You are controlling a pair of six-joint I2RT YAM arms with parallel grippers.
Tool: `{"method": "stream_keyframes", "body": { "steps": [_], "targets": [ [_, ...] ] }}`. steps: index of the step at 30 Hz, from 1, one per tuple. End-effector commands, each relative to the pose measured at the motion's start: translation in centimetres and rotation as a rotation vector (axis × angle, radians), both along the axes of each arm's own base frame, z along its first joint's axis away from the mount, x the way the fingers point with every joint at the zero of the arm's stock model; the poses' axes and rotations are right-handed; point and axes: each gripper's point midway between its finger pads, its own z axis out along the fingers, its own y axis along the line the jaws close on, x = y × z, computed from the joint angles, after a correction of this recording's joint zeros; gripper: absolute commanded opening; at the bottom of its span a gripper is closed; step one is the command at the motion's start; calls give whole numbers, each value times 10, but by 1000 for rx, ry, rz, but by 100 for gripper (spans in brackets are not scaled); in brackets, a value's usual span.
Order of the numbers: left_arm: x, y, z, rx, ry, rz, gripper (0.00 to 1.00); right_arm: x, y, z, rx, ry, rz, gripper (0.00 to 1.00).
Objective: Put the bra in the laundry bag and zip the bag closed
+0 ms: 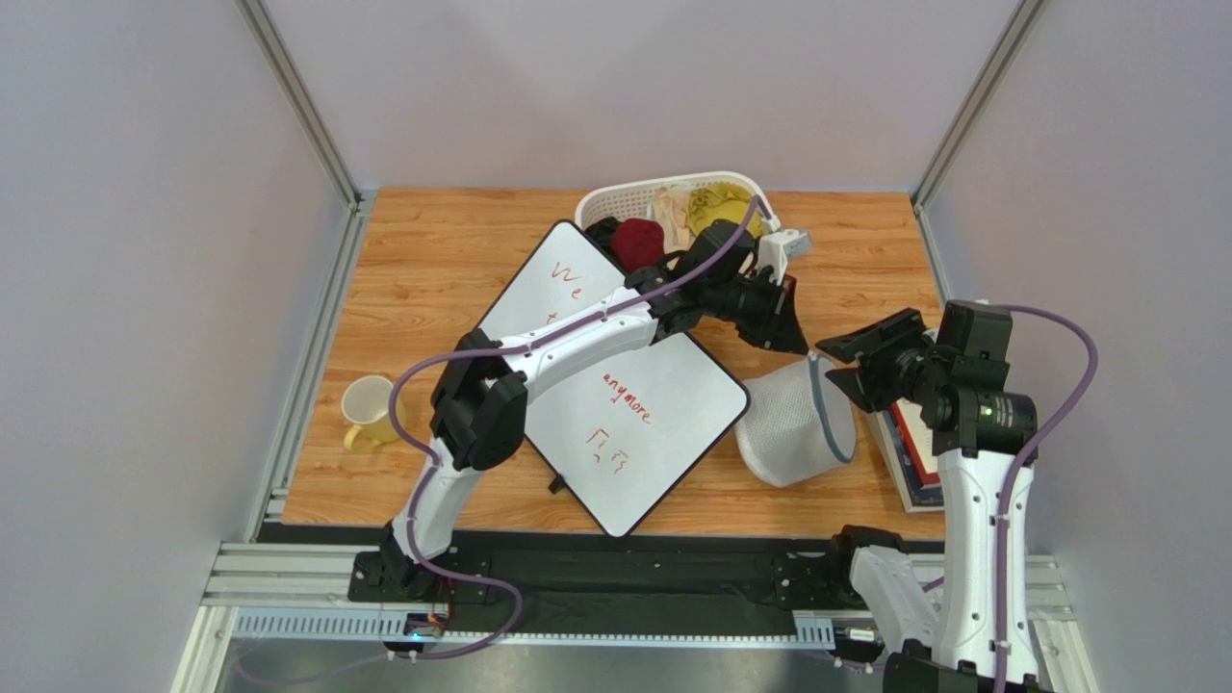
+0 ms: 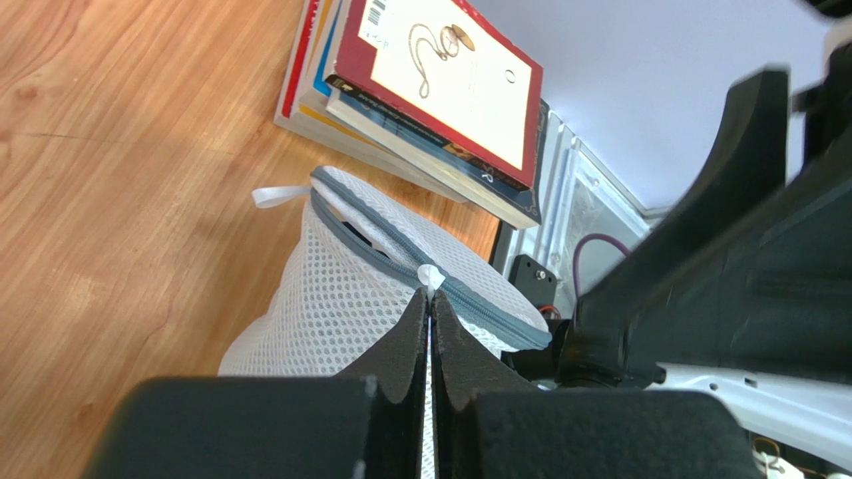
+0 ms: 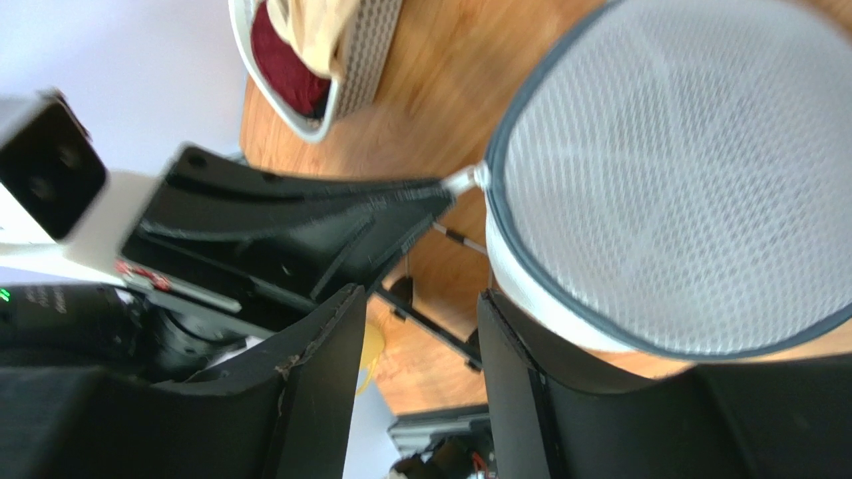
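Note:
The laundry bag (image 1: 788, 422) is a white mesh pouch with a grey zipper band, lying on its side on the wooden table right of centre. My left gripper (image 1: 785, 337) is shut on the bag's white zipper pull (image 2: 430, 276), at the bag's top rim (image 2: 340, 289). The zipper gapes dark left of the pull and looks closed right of it. My right gripper (image 1: 850, 373) is open and empty, just right of the bag (image 3: 680, 170), with one finger (image 3: 510, 359) against the bag's edge. The bra does not show in any view.
A whiteboard (image 1: 622, 390) with red writing lies under the left arm. A white slotted basket (image 1: 673, 202) with dark red and yellow garments stands at the back. A stack of books (image 1: 908, 451) lies by the right arm, and also shows in the left wrist view (image 2: 430, 90). A yellow mug (image 1: 369, 412) stands at the left.

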Motion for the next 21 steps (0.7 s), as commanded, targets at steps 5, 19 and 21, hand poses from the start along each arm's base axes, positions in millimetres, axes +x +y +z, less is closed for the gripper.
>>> {"method": "stream_keyframes", "body": {
  "steps": [5,19,21],
  "targets": [
    [0,10,43,-51,-74,19,0,-25,32,-30,99,73,97,43],
    [-13,32,43,-32,-89,24,0,25,0,-42,-129,53,95,41],
    [-15,32,46,-54,-80,23,0,32,-1,-44,-139,64,112,41]
  ]
}}
